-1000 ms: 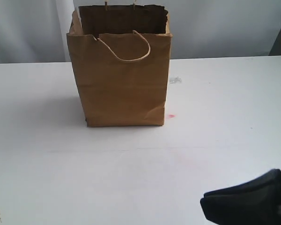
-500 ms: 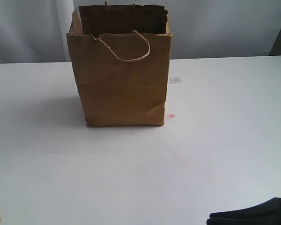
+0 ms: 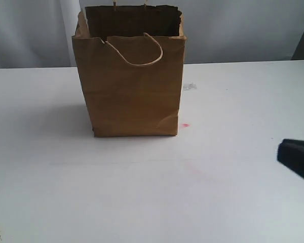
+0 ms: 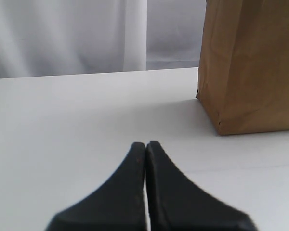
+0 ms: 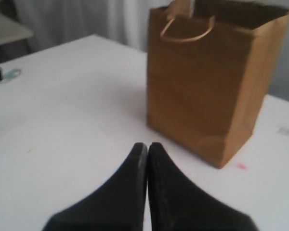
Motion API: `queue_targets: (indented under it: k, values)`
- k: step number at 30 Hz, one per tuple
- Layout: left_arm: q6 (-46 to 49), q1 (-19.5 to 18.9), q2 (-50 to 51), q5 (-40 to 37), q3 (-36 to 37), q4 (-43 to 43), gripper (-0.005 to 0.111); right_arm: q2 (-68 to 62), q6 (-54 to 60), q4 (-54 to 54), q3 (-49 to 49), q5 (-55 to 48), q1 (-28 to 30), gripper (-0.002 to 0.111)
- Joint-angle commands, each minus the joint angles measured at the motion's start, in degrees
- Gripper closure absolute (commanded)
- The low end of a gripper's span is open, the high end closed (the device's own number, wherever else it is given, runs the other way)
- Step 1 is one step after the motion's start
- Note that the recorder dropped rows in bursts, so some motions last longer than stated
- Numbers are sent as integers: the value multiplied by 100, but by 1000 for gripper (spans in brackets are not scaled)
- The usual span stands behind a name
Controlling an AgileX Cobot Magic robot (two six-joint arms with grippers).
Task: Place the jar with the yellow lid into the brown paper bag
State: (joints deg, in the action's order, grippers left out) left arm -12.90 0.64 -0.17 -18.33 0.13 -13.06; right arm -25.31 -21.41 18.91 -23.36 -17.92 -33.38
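The brown paper bag (image 3: pixel 130 81) stands upright on the white table, top open, one loop handle hanging down its front; it also shows as the bag (image 4: pixel 250 67) in the left wrist view and the bag (image 5: pixel 212 77) in the right wrist view. The yellow-lidded jar is out of view in every frame. My left gripper (image 4: pixel 146 144) is shut and empty, low over the table, well short of the bag's corner. My right gripper (image 5: pixel 147 145) is shut and empty too, facing the bag; a dark part of it (image 3: pixel 298 158) shows at the exterior view's right edge.
The white table (image 3: pixel 66 192) stretches around the bag, with a small pink mark (image 3: pixel 184 125) and a grey smudge (image 3: pixel 189 86) beside the bag's right side. Grey curtains hang behind. A small dark object (image 5: pixel 2 74) lies at the table's far edge in the right wrist view.
The right gripper dropped toward the bottom right corner of the exterior view, then rose to the right edge. The bag has not moved.
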Motion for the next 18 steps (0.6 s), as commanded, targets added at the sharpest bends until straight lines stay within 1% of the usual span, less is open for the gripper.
queue_targets:
  k: [1, 4, 7, 14, 18]
  values:
    - [-22, 28, 17, 54, -13, 22, 106, 740, 0, 145, 527, 312, 986, 108]
    - [-22, 28, 17, 54, -13, 22, 106, 1292, 0, 122, 972, 470, 1506, 108]
    - [-22, 28, 17, 54, -13, 22, 106, 1775, -81, 97, 1353, 572, 1841, 108]
    - [-22, 28, 17, 54, -13, 22, 106, 2429, -173, 124, 1824, 572, 2164, 108]
    - [-22, 28, 17, 54, -13, 22, 106, 2531, -153, 142, 1997, 572, 2346, 108]
